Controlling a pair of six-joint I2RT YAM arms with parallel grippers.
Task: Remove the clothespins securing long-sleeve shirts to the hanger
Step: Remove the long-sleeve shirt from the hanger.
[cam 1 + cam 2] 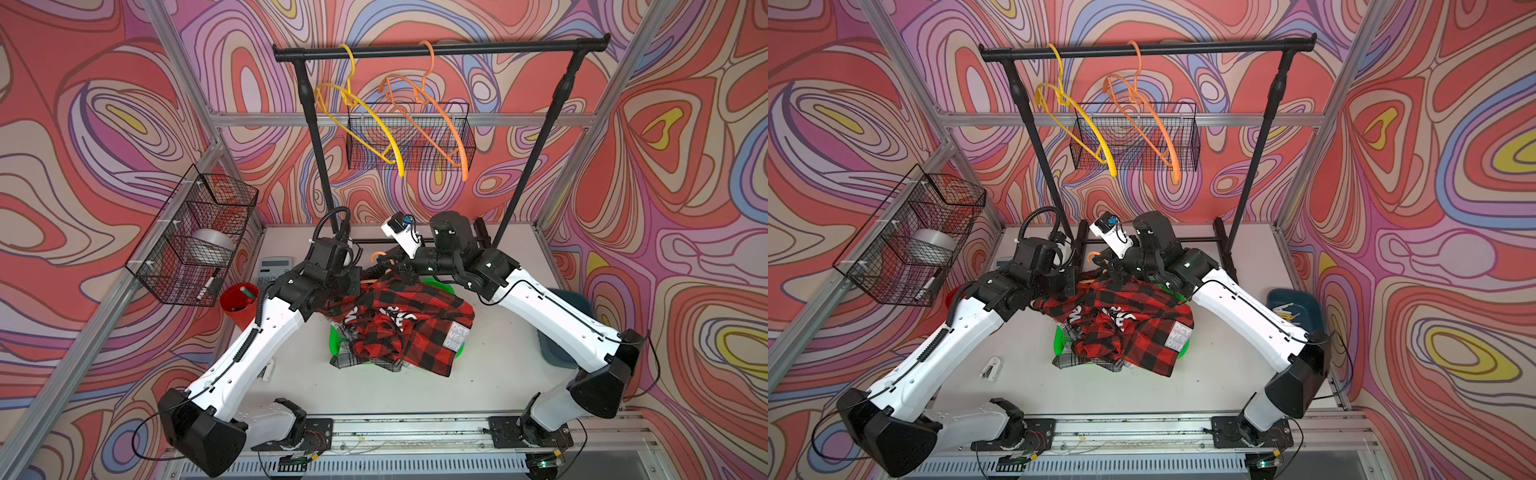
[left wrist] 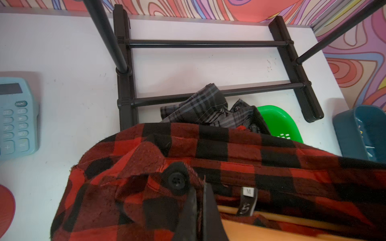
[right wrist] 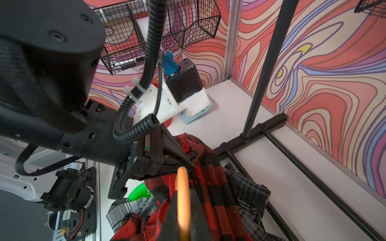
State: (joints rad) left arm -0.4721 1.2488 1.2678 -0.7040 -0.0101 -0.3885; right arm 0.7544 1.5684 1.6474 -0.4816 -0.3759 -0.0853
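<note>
left end effector: fingers together, pinching the collar of the red-and-black buffalo check shirt just beside its black button. right end effector: clamped on an orange plastic hanger, whose body shows under the collar in the left wrist view. the shirt is raised at the collar between both arms; the remainder drapes over a bright green plastic basket on the white bench. a grey plaid shirt lies crumpled at the basket beneath it. small yellow and white clothespins lie in a dark teal plastic tray at the bench's right edge, well apart from the shirts
</note>
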